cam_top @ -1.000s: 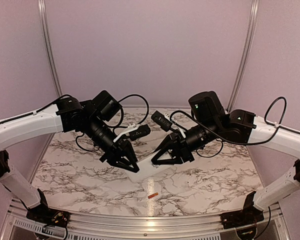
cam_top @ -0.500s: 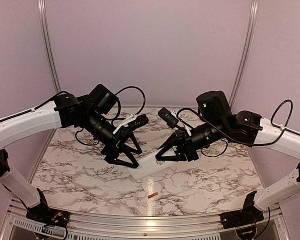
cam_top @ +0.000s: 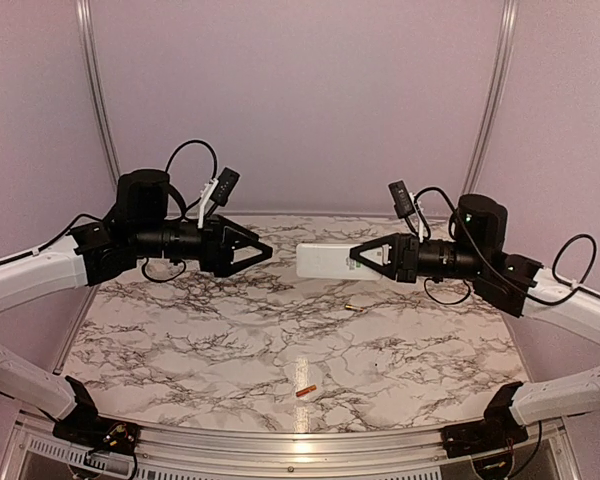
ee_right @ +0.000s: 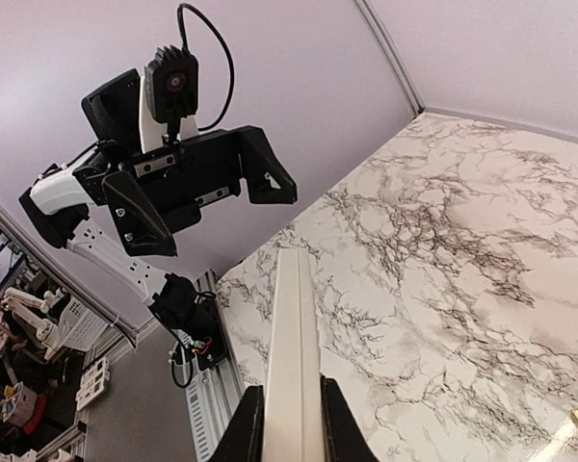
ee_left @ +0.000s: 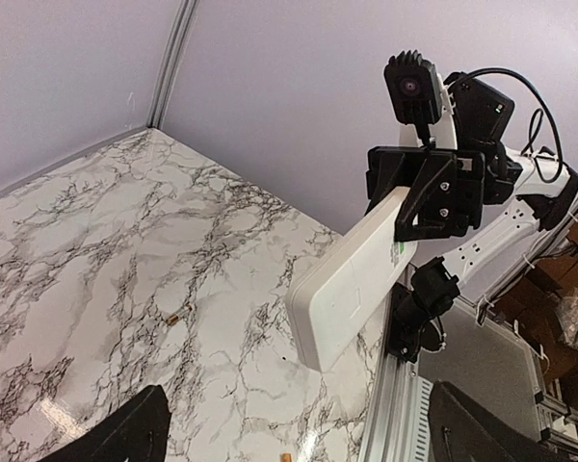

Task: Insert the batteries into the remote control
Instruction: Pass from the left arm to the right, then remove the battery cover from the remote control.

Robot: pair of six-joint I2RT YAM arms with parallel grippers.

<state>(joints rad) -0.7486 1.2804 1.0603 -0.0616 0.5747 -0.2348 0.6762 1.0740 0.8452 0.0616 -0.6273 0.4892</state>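
My right gripper [cam_top: 365, 258] is shut on one end of the white remote control [cam_top: 320, 261] and holds it in the air, level, its free end toward the left arm. In the right wrist view the remote [ee_right: 294, 346] shows edge-on between my fingers [ee_right: 291, 423]. My left gripper [cam_top: 260, 250] hangs open and empty a short way left of the remote, facing it. The left wrist view shows the plain white face of the remote [ee_left: 352, 289]. Both batteries lie on the table: the orange one [cam_top: 305, 391] near the front, the golden one [cam_top: 351, 307] below the remote.
The marble table [cam_top: 180, 340] is bounded by purple walls behind and at both sides. A metal rail [cam_top: 280, 440] runs along its near edge. Both arms are raised above the surface.
The left gripper has let go of the remote, opened wide and moved up and toward the rear wall. The right gripper has taken over the remote in the air. The golden battery now lies exposed.
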